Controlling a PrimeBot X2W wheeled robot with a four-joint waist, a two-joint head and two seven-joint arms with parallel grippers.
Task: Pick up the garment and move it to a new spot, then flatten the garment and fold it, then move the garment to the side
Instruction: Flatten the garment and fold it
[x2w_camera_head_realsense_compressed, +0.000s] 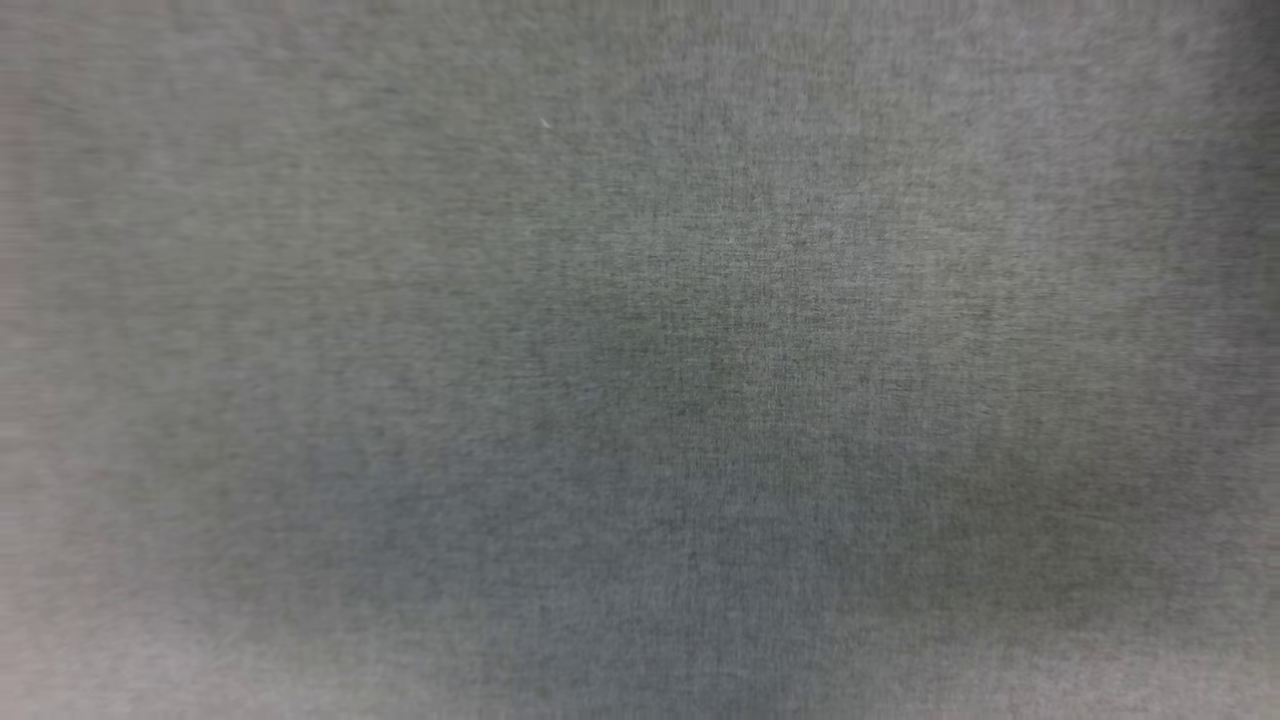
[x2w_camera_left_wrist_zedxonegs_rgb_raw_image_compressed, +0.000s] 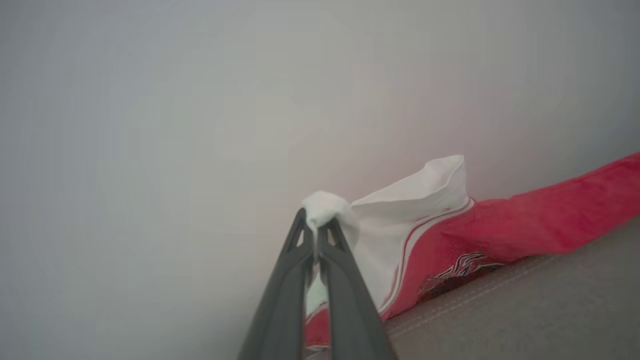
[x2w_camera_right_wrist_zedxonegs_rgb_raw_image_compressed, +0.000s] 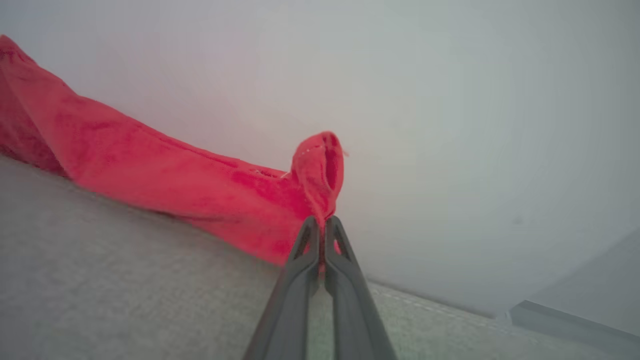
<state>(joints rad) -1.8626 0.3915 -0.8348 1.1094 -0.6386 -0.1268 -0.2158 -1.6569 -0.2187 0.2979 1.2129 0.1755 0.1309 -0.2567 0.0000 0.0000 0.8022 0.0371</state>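
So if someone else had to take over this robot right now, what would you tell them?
Left end effector: shut on the white sleeve of the shirt.
Right end effector: shut on a red edge of it.
Shirt: bunched, strung between them over the grey surface.
Done: gripped by both. Unclear if moved yet.
Left: flatten, fold, set aside.

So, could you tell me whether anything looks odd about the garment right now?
Nothing damaged or spilled. The garment is bunched into a rumpled band along the grey surface rather than lying flat: the left tool pinches a white sleeve, the right tool a red edge.
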